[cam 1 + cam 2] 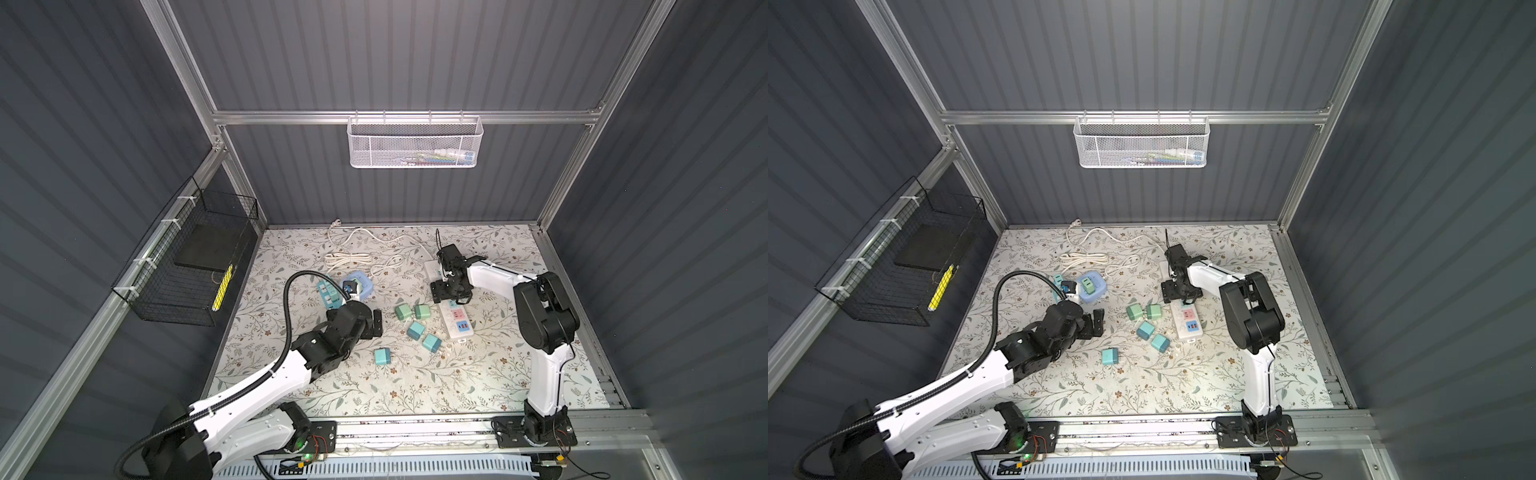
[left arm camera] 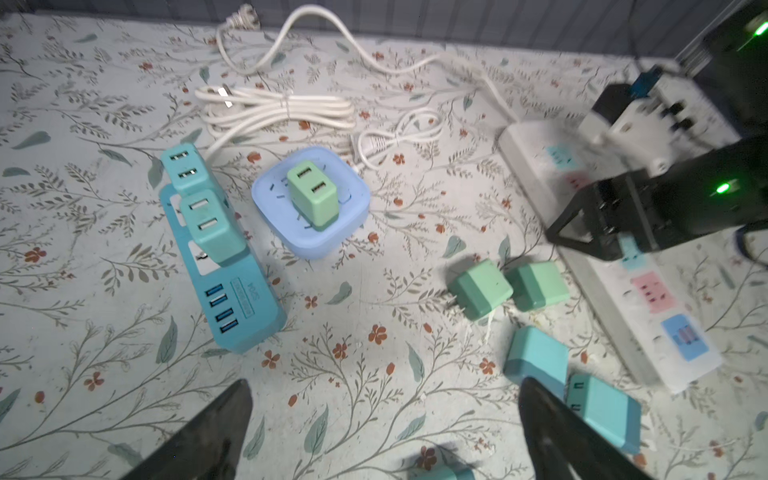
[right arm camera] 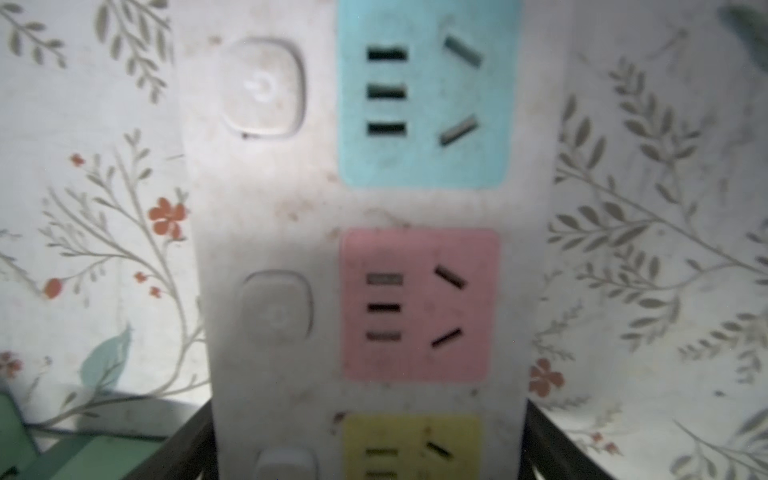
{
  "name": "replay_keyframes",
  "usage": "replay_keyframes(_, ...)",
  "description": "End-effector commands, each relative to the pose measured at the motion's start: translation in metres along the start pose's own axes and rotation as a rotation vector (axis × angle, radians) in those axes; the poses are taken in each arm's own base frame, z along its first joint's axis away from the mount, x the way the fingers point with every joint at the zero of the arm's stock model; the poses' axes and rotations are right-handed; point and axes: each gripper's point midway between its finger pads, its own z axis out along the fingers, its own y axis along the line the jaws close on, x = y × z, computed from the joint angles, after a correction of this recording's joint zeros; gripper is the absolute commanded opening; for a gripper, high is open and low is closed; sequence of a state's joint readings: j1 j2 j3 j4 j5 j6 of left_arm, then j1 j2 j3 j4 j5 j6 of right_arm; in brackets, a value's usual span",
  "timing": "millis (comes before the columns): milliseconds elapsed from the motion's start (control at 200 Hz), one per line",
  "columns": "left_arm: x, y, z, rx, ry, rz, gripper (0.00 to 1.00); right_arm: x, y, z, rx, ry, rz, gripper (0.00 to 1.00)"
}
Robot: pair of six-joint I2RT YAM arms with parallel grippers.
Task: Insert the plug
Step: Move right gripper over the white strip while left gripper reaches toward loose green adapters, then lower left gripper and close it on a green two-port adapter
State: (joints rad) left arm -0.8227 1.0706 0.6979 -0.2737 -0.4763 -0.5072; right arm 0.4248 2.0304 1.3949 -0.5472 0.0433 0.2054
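Plugs [image 1: 415, 330]: five are lying loose mid-desk, four clustered just left of the white strip [image 1: 461, 316], a lone plug [image 1: 382, 356] sitting nearer the front edge. Three more are already sitting in sockets left of centre: two in the teal strip [image 2: 232, 299], one in the blue cube [image 2: 270, 224]. Left gripper [image 2: 386, 436] is hovering over the desk between the teal strip and the loose cluster, jaws gaping wide, holding nothing. Right gripper [image 1: 452, 294] is pointing down over the white strip, fingers [image 3: 187, 444] straddling it and lying right against its long sides; can't tell whether it's clamping or just bracketing. Teal, pink and yellow sockets under its camera are showing bare slots. White cables [image 1: 349, 257] are lying coiled by the back edge
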Motion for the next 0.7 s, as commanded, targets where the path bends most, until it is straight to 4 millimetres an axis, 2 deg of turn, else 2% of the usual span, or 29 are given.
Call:
replay_keyframes(0,0.000,-0.016,0.012,0.035,0.056,0.060,1.00,0.017,-0.006,0.005,0.004,0.053,-0.021,0.90)
replay_keyframes(95,0.001,-0.030,0.029,0.054,0.100,0.155,1.00,0.013,-0.007,-0.002,0.009,0.039,-0.017,0.98)
replay_keyframes(140,0.000,-0.036,0.037,0.047,0.124,0.194,1.00,0.010,-0.006,-0.010,0.003,0.023,-0.017,0.99)
replay_keyframes(235,-0.004,-0.049,0.055,0.036,0.178,0.298,1.00,0.002,-0.003,-0.035,-0.018,-0.021,-0.008,0.99)
replay_keyframes(380,0.001,-0.055,0.079,-0.003,0.259,0.429,0.99,-0.007,-0.010,-0.080,-0.002,-0.127,0.030,0.99)
replay_keyframes(495,0.010,-0.059,0.095,-0.014,0.337,0.539,0.92,-0.012,-0.021,-0.110,0.023,-0.245,0.099,0.99)
replay_keyframes(570,0.016,-0.063,0.104,0.000,0.383,0.610,0.87,-0.011,-0.022,-0.119,-0.008,-0.294,0.137,0.99)
replay_keyframes(625,0.022,-0.068,0.108,0.030,0.412,0.655,0.83,-0.010,-0.024,-0.123,-0.052,-0.317,0.182,0.90)
replay_keyframes(695,0.028,-0.071,0.111,0.065,0.430,0.712,0.81,-0.007,-0.029,-0.126,-0.128,-0.325,0.267,0.70)
